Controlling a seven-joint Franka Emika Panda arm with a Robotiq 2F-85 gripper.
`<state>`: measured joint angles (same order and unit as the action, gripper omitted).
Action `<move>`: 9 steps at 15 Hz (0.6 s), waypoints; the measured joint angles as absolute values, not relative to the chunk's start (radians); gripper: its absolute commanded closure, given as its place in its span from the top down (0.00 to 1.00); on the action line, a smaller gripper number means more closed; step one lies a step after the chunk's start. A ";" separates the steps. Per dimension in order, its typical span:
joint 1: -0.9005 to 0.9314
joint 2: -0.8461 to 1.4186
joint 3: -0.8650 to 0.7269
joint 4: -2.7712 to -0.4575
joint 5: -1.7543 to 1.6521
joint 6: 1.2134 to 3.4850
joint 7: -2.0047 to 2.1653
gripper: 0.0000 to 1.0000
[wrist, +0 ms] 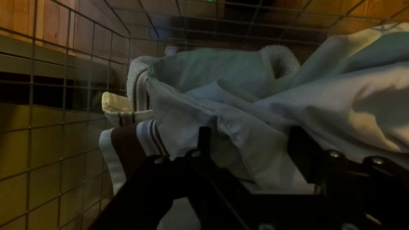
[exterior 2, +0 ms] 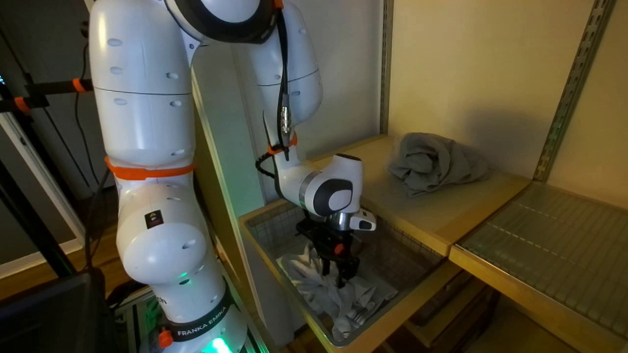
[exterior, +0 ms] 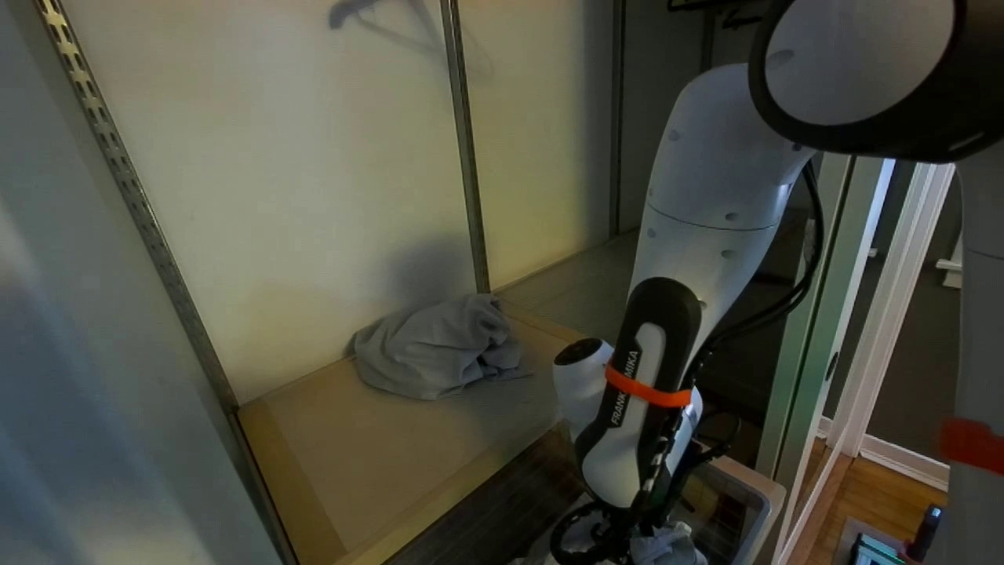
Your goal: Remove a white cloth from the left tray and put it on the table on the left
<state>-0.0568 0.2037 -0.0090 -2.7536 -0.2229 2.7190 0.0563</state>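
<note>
saw in an exterior view the gripper (exterior 2: 333,275), a little below the middle of the frame, pointing down into the wire basket (exterior 2: 417,294). noted the wire basket in the lower middle of that frame, with a pale rim around it.

found in the wrist view both fingers (wrist: 302,153), dark, extending from the bottom edge and standing well apart from each other, therefore in a released state. found the white cloth (wrist: 271,111) from the middle to the right of this frame, wrinkled, inside the wire basket, lying below the fingers and showing in the gap between them. could not tell if touching the fingertips. noticed at the left of the white cloth a striped cloth (wrist: 124,147) with one wide brown band, near the mesh of the wire basket.

observed in an exterior view a grey cloth (exterior: 435,345), crumpled near the middle of the frame, resting on a pale shelf (exterior: 376,455), just beside the wall (exterior: 314,157). saw in the right part of the same frame the white arm (exterior: 690,227), stretching from the upper right to the bottom edge, with an orange band (exterior: 647,390) around it.
</note>
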 measured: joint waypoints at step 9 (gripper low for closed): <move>-0.050 0.214 -0.015 -2.742 -0.166 2.693 0.023 0.01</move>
